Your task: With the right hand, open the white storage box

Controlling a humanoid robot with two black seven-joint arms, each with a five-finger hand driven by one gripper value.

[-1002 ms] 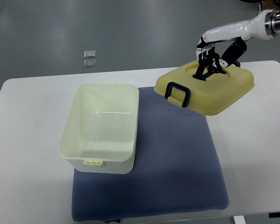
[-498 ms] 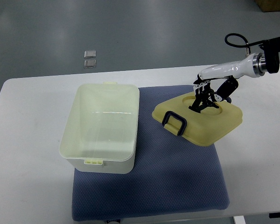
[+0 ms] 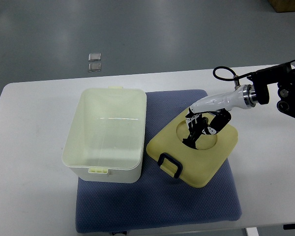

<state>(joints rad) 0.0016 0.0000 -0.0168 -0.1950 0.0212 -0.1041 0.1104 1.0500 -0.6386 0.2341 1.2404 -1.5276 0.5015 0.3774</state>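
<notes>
The box (image 3: 107, 133) stands open, well off to the side of my fingers, with nothing visible inside it. Its lid (image 3: 192, 152) is off and is still held by my right hand (image 3: 200, 129), on its way down to the blue mat. So I judge the opening itself done; what seems left is to finish lowering the lid onto the mat, let go and pull the arm clear.

The dark fingers (image 3: 192, 132) are curled down into the round recess in the lid's top, gripping it there as best I can tell, though the exact contact is too small to be sure.

The black latch handle (image 3: 169, 164) on the lid points away from the fingers, toward the near edge of the mat. The lid's closest corner sits just beside the box wall, so I would not slide anything that way. On the other side of the fingers the table (image 3: 29, 147) is bare, and above them nothing blocks a lift. The left arm is out of sight.
</notes>
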